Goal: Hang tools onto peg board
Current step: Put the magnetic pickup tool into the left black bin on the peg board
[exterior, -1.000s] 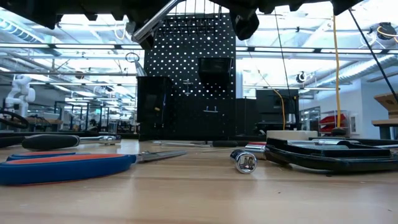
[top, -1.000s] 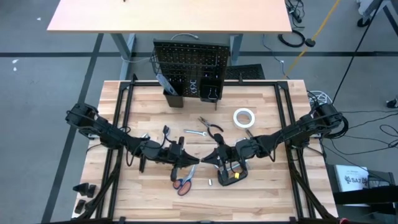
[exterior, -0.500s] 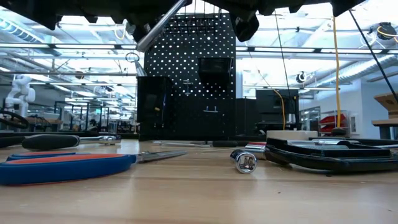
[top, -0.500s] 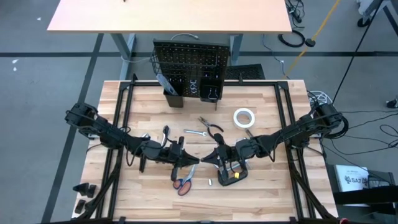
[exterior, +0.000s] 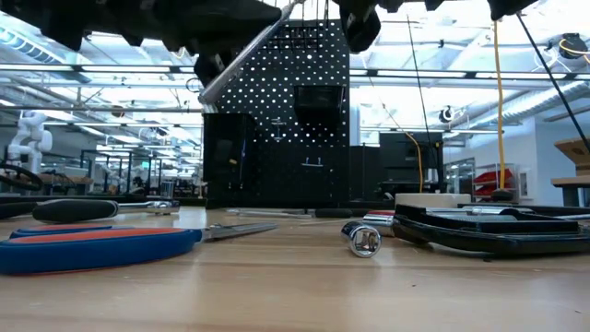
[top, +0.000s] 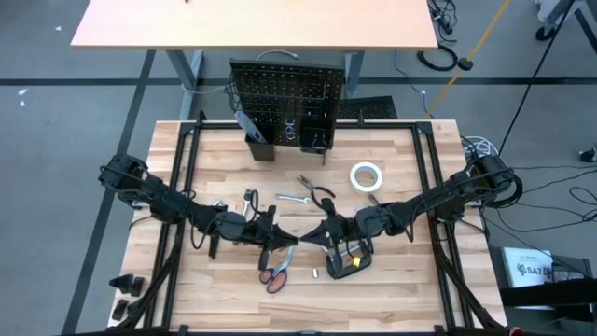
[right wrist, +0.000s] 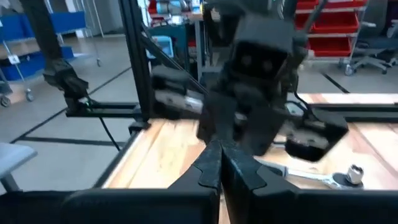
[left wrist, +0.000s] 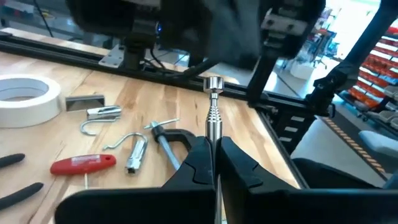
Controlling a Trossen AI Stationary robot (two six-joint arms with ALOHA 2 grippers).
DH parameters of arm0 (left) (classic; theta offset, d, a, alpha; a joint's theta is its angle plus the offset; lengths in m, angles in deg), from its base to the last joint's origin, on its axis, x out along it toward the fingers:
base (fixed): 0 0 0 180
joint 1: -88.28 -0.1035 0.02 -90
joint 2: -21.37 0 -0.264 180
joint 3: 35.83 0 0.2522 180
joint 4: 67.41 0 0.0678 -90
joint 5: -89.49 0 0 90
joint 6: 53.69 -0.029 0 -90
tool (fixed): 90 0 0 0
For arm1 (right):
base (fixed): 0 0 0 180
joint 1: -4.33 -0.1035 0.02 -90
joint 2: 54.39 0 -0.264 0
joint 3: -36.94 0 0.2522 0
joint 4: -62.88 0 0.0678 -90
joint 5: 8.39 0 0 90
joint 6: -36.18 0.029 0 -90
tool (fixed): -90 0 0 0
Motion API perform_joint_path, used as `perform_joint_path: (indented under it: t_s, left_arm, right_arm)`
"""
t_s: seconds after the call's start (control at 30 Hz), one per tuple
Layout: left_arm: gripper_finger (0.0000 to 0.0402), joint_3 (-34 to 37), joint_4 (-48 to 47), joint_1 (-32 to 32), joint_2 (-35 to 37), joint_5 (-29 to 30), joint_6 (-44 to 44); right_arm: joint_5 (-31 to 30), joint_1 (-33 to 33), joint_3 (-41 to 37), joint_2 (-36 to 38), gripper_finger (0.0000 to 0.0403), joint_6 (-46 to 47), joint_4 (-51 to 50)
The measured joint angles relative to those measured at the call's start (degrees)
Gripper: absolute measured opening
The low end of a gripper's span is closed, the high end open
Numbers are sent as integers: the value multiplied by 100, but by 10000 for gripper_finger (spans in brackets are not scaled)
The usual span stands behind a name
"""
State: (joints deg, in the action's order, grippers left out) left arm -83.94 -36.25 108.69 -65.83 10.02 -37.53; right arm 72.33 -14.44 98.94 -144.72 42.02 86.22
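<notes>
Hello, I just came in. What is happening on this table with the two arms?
The left gripper is shut on a silver telescoping pick-up tool and holds it in the air above the middle of the wooden table. The right gripper is shut and empty, facing the left one closely. The black peg board stands at the far edge. Orange-handled scissors, a white tape roll and a red screwdriver lie on the table.

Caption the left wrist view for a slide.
Left gripper shut on the silver telescoping pick-up tool, lifted above the tabletop's C-clamp, red screwdriver and tape roll.
</notes>
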Motion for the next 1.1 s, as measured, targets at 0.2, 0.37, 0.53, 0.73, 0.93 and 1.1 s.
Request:
perform_joint_path:
  t_s: [0.2, 0.37, 0.53, 0.73, 0.93, 1.1]
  left_arm:
    - [1, 0, 20, -51, 0, 44, -39]
    - [1, 0, -37, -101, 0, 415, -45]
    - [1, 2, 241, -95, 7, 345, -168]
    - [1, 2, 245, -90, 7, 186, -149]
    - [1, 2, 241, -90, 7, 195, -146]
    - [1, 2, 223, -90, 7, 361, -146]
  right_arm:
    - [6, -4, -3, 0, 0, -52, -71]
    - [30, -24, -5, 84, 0, -84, -212]
    - [-181, -86, -5, 186, 0, 116, -1012]
    - [-1012, -101, -9, 184, 0, 233, -1303]
    - [-1043, -101, -9, 184, 0, 230, -1021]
    - [-1048, -101, -9, 184, 0, 244, -981]
